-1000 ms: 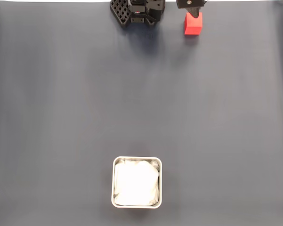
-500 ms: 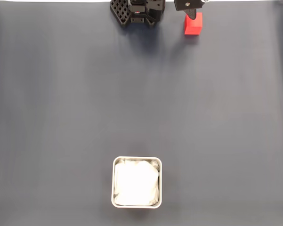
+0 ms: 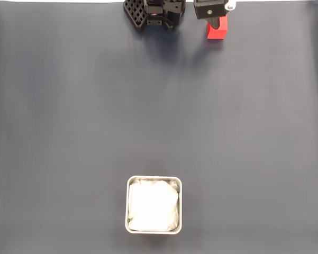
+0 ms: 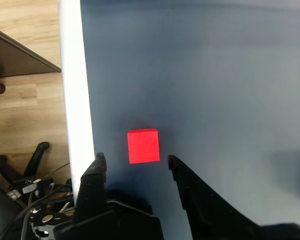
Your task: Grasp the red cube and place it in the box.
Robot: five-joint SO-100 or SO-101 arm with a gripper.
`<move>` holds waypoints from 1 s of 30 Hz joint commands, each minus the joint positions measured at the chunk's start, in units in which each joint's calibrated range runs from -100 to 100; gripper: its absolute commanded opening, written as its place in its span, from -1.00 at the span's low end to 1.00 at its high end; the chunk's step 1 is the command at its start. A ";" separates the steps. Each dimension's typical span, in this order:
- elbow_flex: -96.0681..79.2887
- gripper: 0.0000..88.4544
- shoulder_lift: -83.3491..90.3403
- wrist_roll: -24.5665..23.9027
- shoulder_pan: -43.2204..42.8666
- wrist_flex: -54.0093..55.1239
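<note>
Progress: early; red cube (image 4: 143, 145) not yet grasped, box (image 3: 154, 205) held just its white cloth, whole carry left.
Cube loc: flat on dark surface (image 3: 159, 116) at far edge in fixed view, well apart from box near bottom.
End effector (image 4: 134, 161): fingers spread apart, empty, tips just short of cube, one each side.
Arm pose: reached over cube, pointing down, wrist view.

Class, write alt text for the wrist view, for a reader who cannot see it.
A small red cube sits on a dark grey table, just ahead of the open gripper, whose two black fingers point towards it without touching. A white table edge and wooden floor lie to the left.
</note>
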State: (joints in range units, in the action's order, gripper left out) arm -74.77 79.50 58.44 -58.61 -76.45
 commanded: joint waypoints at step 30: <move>-6.16 -0.27 -4.89 1.56 0.86 12.27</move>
State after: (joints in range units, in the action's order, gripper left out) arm -81.19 76.03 59.66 -58.31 -65.39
